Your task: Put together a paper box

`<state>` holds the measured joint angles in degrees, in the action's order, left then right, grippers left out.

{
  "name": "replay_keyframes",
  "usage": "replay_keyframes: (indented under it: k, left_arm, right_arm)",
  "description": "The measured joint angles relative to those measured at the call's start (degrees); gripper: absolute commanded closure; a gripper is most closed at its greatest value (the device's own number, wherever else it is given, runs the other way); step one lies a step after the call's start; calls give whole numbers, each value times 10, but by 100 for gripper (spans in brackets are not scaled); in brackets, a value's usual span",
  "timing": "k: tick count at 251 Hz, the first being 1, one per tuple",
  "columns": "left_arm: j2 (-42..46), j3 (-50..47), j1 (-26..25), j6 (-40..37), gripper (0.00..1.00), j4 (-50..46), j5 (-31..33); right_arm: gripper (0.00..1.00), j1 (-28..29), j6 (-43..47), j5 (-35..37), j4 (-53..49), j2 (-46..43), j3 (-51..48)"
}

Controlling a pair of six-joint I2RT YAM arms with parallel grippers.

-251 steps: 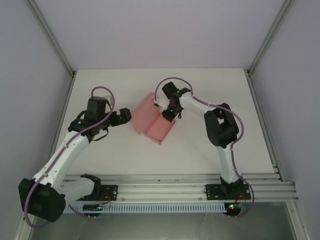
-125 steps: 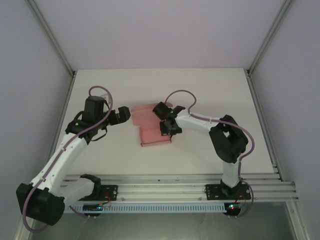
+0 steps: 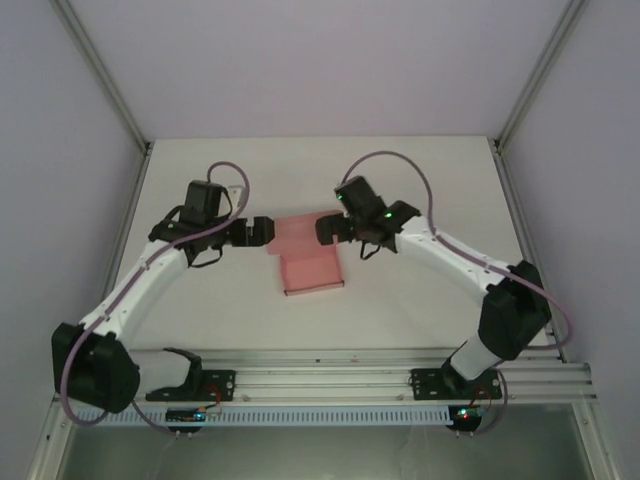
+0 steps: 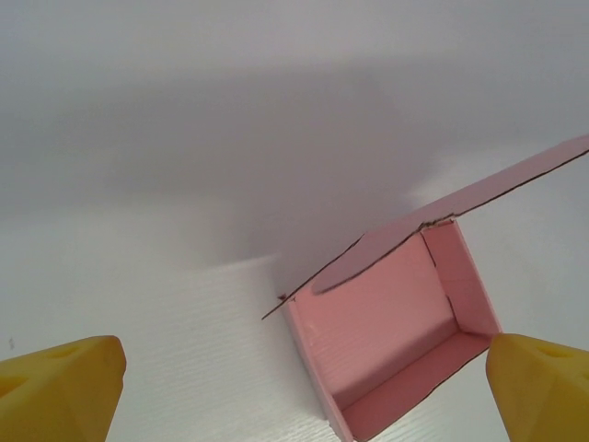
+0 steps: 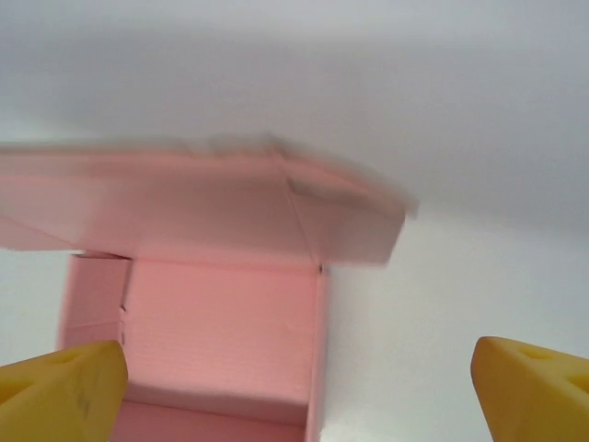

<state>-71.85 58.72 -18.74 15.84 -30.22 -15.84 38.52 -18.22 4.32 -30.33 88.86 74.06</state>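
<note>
Released within the last second, the paper box point(image 3: 311, 272) lies square mid-table instead of diagonal. Its long axis runs left-right, with the lid flap on the far side between the left gripper point(image 3: 262, 231) and the right gripper point(image 3: 324, 230).

Left wrist: the fingers point(image 4: 57, 387) are spread wide and empty, the box's cavity is open and its flap is raised.

Right wrist: the fingers point(image 5: 61, 385) are wide and empty, over the box interior, with the flap blurred.

White table point(image 3: 250, 310), open pink paper box point(image 3: 312, 270) mid-surface.
</note>
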Motion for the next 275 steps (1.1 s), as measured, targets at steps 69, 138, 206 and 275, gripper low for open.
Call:
replay_keyframes:
  k: [69,138,206,275]
  left_arm:
    - [-80,38,0,-105,0,-19,-63]
    - [-139,64,0,-167,32,-41,-73]
    - [-158,85,-12,-189,98,-42,-79]
    - [-158,90,-33,-185,100,-41,-44]
  right_arm:
    - [8,-89,325,-186,-49,82,126]
    - [35,-114,456,-248,-151,203,214]
    - [86,-113,483,-242,-187,221,222]
    - [95,-104,468,-217,-187,197,214]
